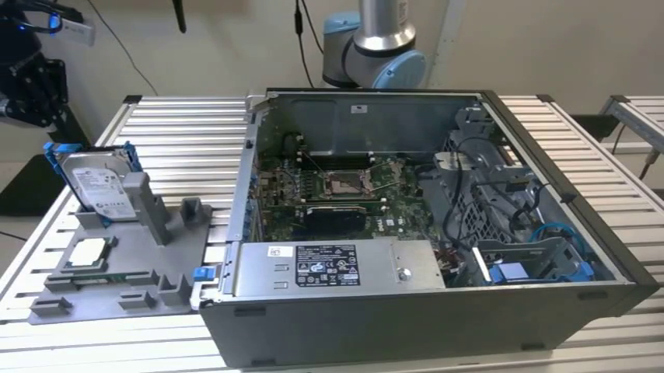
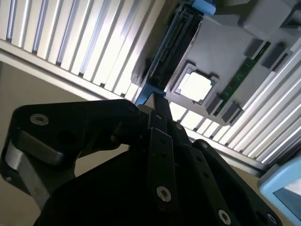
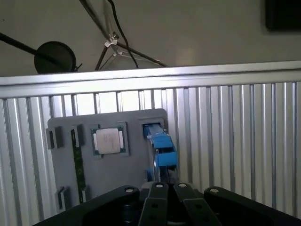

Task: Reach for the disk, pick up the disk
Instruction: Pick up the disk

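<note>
The disk (image 1: 99, 183) stands on edge in a slot at the far end of a grey holder tray (image 1: 182, 260), at the exterior view's left. Its silver face carries a white label and a blue frame edges it. In both wrist views it appears edge-on, as a blue strip in the first (image 3: 161, 145) and a dark edge with blue ends in the second (image 2: 173, 44). My black gripper (image 1: 26, 89) hangs above and beyond the tray's outer side, close to the disk. Its linkages (image 2: 156, 106) point toward the disk's near blue corner.
A square silver chip (image 1: 89, 252) (image 3: 109, 141) lies flat on the tray beside a green memory strip (image 3: 76, 162). An open computer case (image 1: 415, 233) takes up the middle of the ribbed metal table (image 1: 197, 140). Tripod legs and cables (image 3: 113, 42) stand on the floor past the table edge.
</note>
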Controlling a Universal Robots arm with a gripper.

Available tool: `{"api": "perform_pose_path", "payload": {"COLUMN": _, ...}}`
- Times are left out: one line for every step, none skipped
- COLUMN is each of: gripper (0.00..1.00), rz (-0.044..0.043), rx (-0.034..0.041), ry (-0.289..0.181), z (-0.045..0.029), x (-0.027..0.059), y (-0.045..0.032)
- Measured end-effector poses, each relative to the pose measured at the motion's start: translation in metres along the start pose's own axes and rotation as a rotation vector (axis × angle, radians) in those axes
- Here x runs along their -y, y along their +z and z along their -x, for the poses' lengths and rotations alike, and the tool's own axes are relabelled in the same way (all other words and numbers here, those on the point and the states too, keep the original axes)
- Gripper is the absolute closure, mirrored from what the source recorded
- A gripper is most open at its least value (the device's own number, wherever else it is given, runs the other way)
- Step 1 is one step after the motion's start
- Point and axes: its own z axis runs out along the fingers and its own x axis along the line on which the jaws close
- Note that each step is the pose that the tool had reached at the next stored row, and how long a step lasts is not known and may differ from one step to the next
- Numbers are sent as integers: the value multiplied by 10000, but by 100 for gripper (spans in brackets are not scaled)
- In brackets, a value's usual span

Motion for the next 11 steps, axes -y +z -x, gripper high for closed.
{"api": "perform_pose_path", "payload": {"gripper": 100, "rz": 6, "rx": 1, "ry": -143, "z": -1, "x": -2, "y": 3}}
{"api": "perform_pose_path", "payload": {"gripper": 100, "rz": 9, "rx": 2, "ry": -242, "z": 0, "x": -5, "y": 6}}
{"api": "perform_pose_path", "payload": {"gripper": 100, "rz": 11, "rx": 3, "ry": -280, "z": 0, "x": -6, "y": 8}}
{"api": "perform_pose_path", "payload": {"gripper": 100, "rz": 12, "rx": 3, "ry": -294, "z": 0, "x": -6, "y": 9}}
{"api": "perform_pose_path", "payload": {"gripper": 100, "rz": 13, "rx": 3, "ry": -296, "z": 0, "x": -6, "y": 9}}
{"api": "perform_pose_path", "payload": {"gripper": 100, "rz": 12, "rx": 3, "ry": -297, "z": 0, "x": -6, "y": 10}}
{"api": "perform_pose_path", "payload": {"gripper": 100, "rz": 12, "rx": 3, "ry": -299, "z": 0, "x": -6, "y": 10}}
{"api": "perform_pose_path", "payload": {"gripper": 100, "rz": 12, "rx": 3, "ry": -299, "z": 0, "x": -7, "y": 10}}
{"api": "perform_pose_path", "payload": {"gripper": 100, "rz": 12, "rx": 3, "ry": -300, "z": 0, "x": -7, "y": 10}}
{"api": "perform_pose_path", "payload": {"gripper": 100, "rz": 11, "rx": 4, "ry": -301, "z": 0, "x": -6, "y": 10}}
{"api": "perform_pose_path", "payload": {"gripper": 100, "rz": 11, "rx": 4, "ry": -301, "z": 0, "x": -6, "y": 10}}
